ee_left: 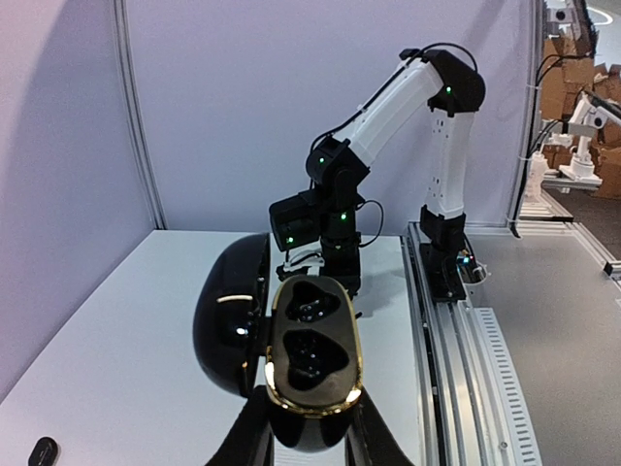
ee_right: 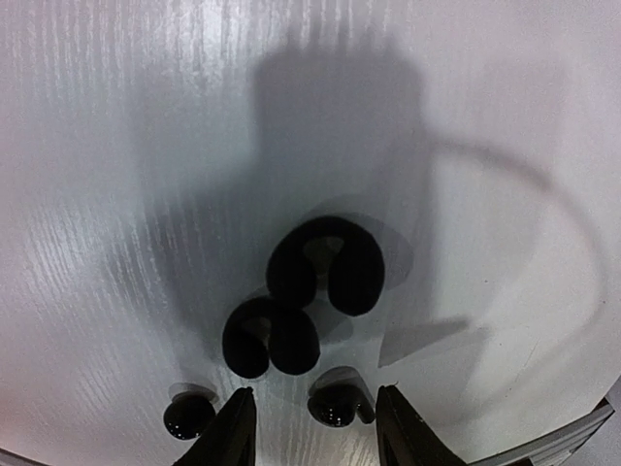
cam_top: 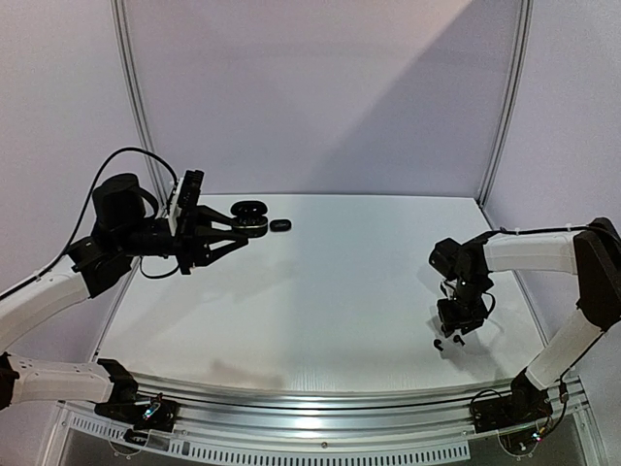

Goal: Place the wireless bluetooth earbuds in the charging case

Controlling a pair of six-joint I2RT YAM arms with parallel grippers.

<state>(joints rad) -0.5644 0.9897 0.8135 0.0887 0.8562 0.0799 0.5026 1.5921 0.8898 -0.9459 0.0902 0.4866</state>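
Clamped shut on the open charging case (cam_top: 254, 225), the left gripper (cam_top: 236, 231) holds it at the far left of the table (cam_top: 340, 291). A small black piece (cam_top: 280, 224) lies just beside the case on the table; it is too small here to tell what it is. The right gripper (cam_top: 454, 335) points down at the near right, with the earbuds (cam_top: 439, 345) showing as dark specks at its tips.

From the left wrist, both fingers (ee_left: 250, 432) press the sides of the case. Its gold-rimmed base faces up with two bare wells, and the glossy lid (ee_left: 228, 325) is swung open to one side.

From the right wrist, the jaws stand apart, gripping nothing. One earbud (ee_right: 340, 403) lies on the table between the fingers (ee_right: 238, 427), and a second earbud (ee_right: 189, 416) lies just outside them. Two black curled pieces (ee_right: 325, 262) lie just beyond, touching each other.
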